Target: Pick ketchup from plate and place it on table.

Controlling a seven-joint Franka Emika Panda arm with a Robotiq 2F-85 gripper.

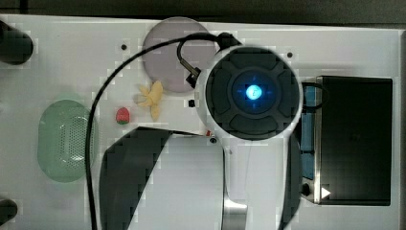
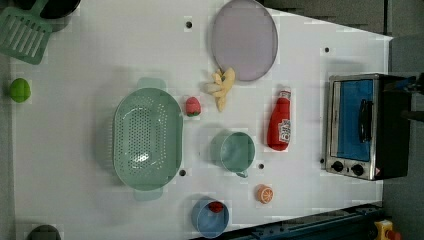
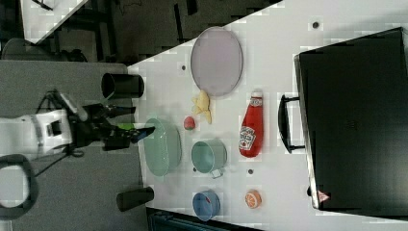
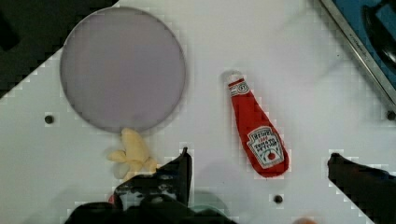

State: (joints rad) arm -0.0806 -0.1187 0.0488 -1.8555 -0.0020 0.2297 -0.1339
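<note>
The ketchup (image 4: 259, 135) is a small red bottle with a white cap. It lies on its side on the white table (image 4: 289, 60), apart from the mauve-grey plate (image 4: 122, 70), which carries nothing. The left view has the ketchup (image 2: 280, 125) between the plate (image 2: 243, 40) and the toaster oven, and the right view shows the ketchup (image 3: 251, 127) below the plate (image 3: 216, 60). My gripper (image 4: 259, 155) hangs open well above the bottle, one dark finger on either side, holding nothing. In the top view the arm's wrist (image 1: 253, 91) covers the bottle.
A toaster oven (image 2: 360, 125) stands close beside the ketchup. Also on the table are a toy banana (image 2: 222, 87), a strawberry (image 2: 193, 106), a green basket (image 2: 146, 137), a green cup (image 2: 235, 151), an orange slice (image 2: 264, 193) and a blue bowl (image 2: 210, 217).
</note>
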